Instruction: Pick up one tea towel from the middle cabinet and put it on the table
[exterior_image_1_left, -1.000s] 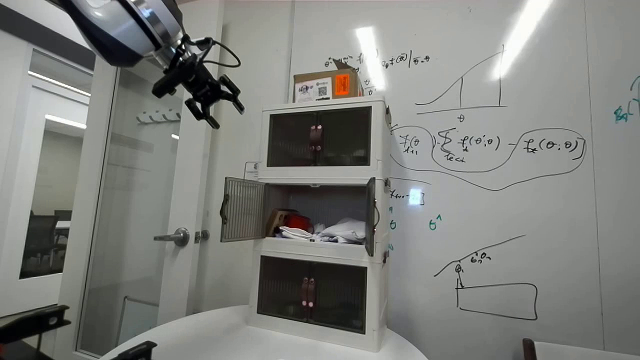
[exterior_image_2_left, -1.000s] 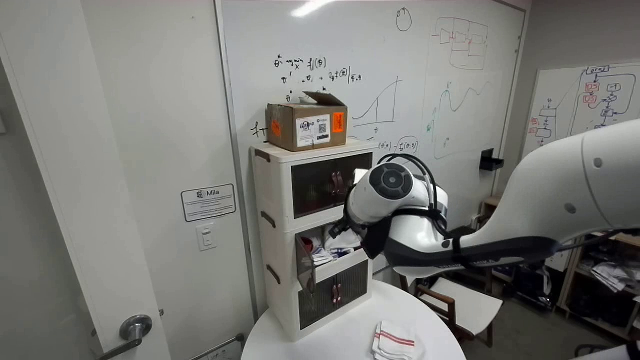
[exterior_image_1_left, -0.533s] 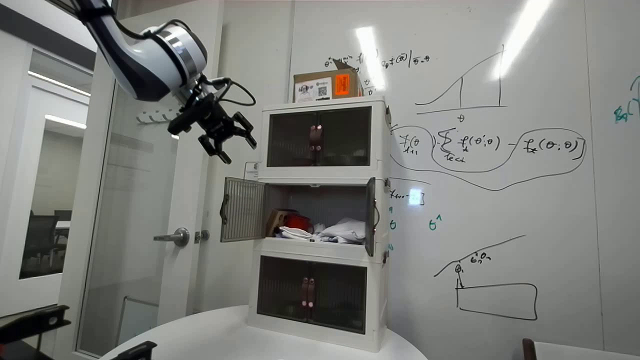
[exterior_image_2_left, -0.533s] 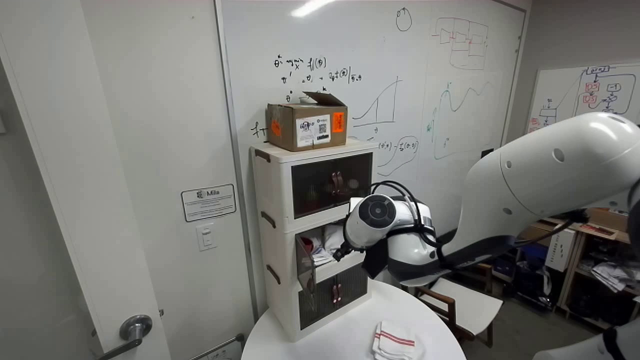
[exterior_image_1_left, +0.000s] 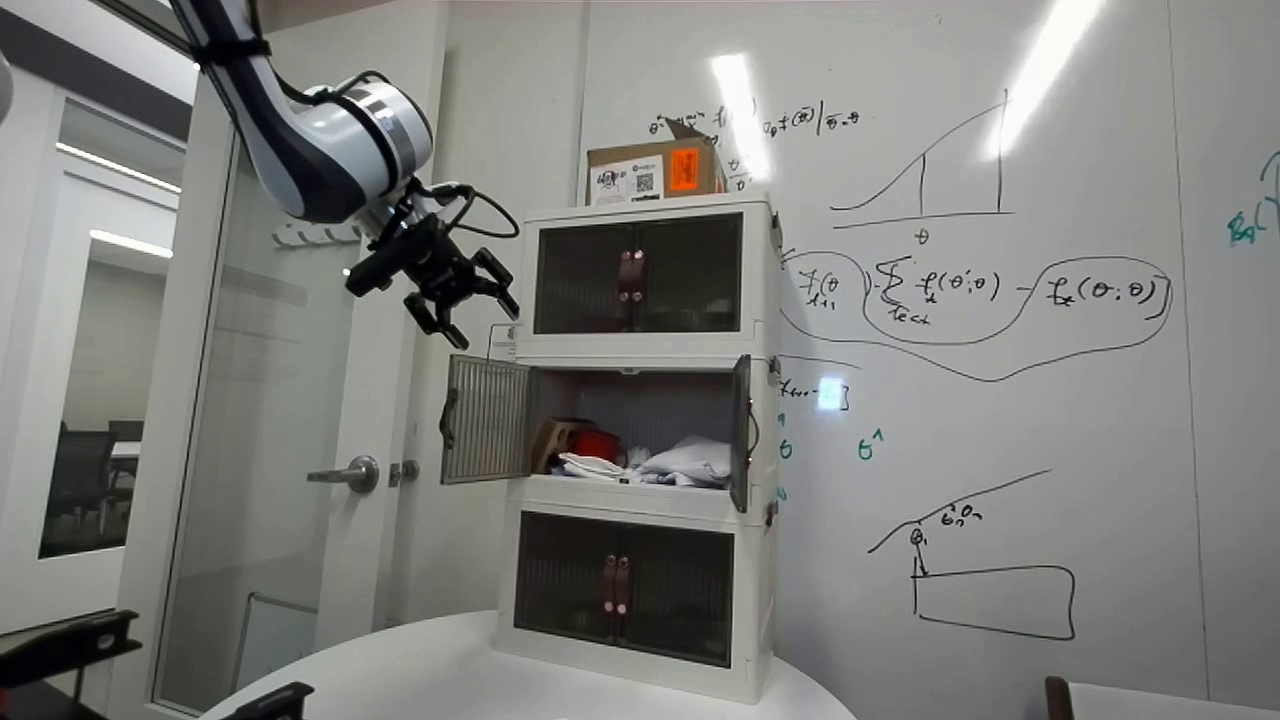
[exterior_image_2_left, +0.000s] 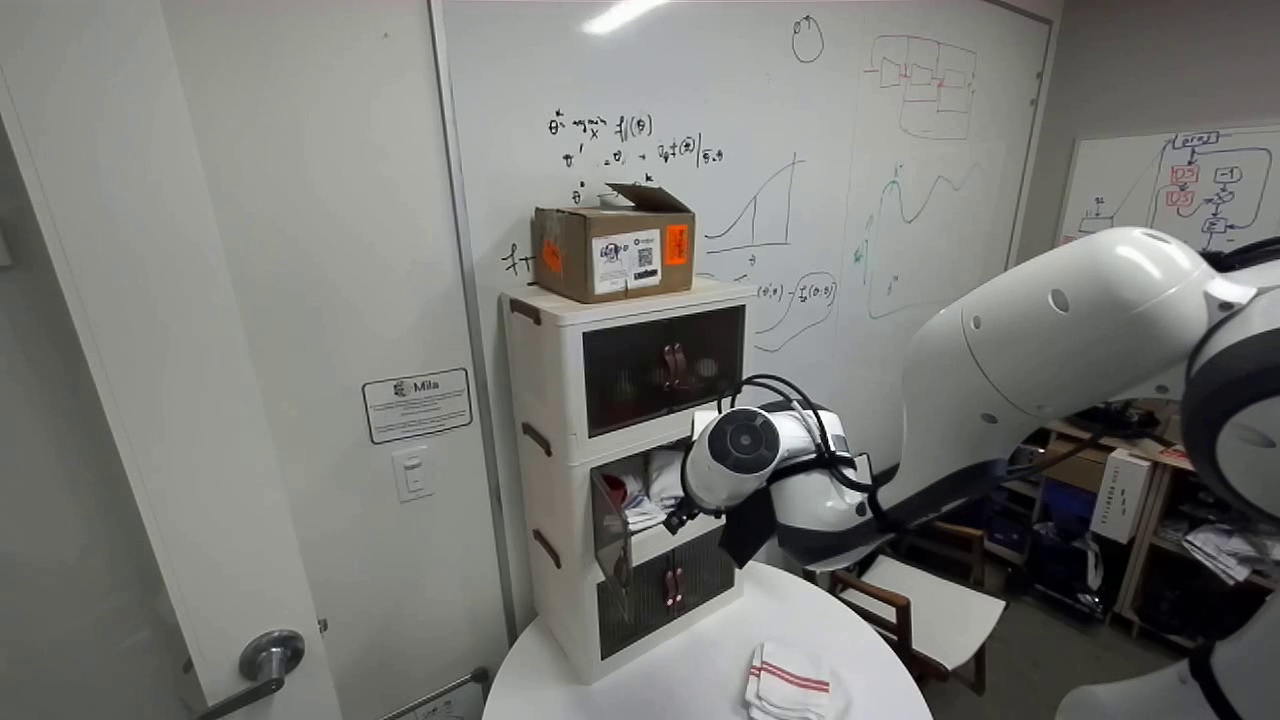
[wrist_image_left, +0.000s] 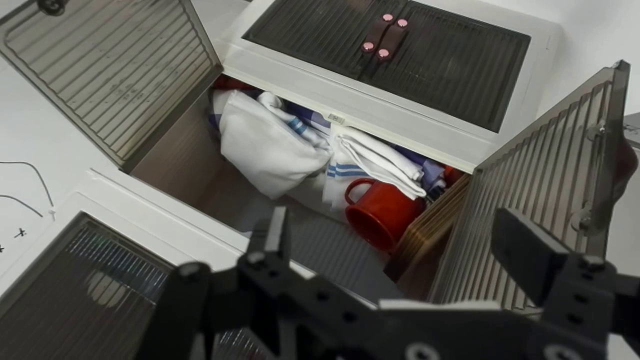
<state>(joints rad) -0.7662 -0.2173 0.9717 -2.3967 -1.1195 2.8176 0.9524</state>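
The middle cabinet (exterior_image_1_left: 600, 492) has both ribbed doors open. In it lie white tea towels (exterior_image_1_left: 690, 460), bunched on one side and folded beside a red mug. The wrist view, upside down, shows a bunched white towel (wrist_image_left: 270, 145) and a folded one with blue stripes (wrist_image_left: 377, 155). My gripper (exterior_image_1_left: 487, 328) is open and empty, in front of the cabinet and above its opening's level, apart from the towels. Its spread fingers show in the wrist view (wrist_image_left: 392, 222). Another folded white towel with red stripes (exterior_image_2_left: 790, 685) lies on the round white table (exterior_image_2_left: 650, 690).
A red mug (wrist_image_left: 382, 212) and a brown wooden item (wrist_image_left: 425, 230) sit beside the towels. The open doors (exterior_image_1_left: 487, 420) (exterior_image_1_left: 741, 435) stick out on both sides. A cardboard box (exterior_image_2_left: 615, 250) stands on top. A chair (exterior_image_2_left: 930, 610) is beside the table.
My gripper has moved down and closer to the middle cabinet, staying open. The towels, the doors and the striped towel on the table have not moved.
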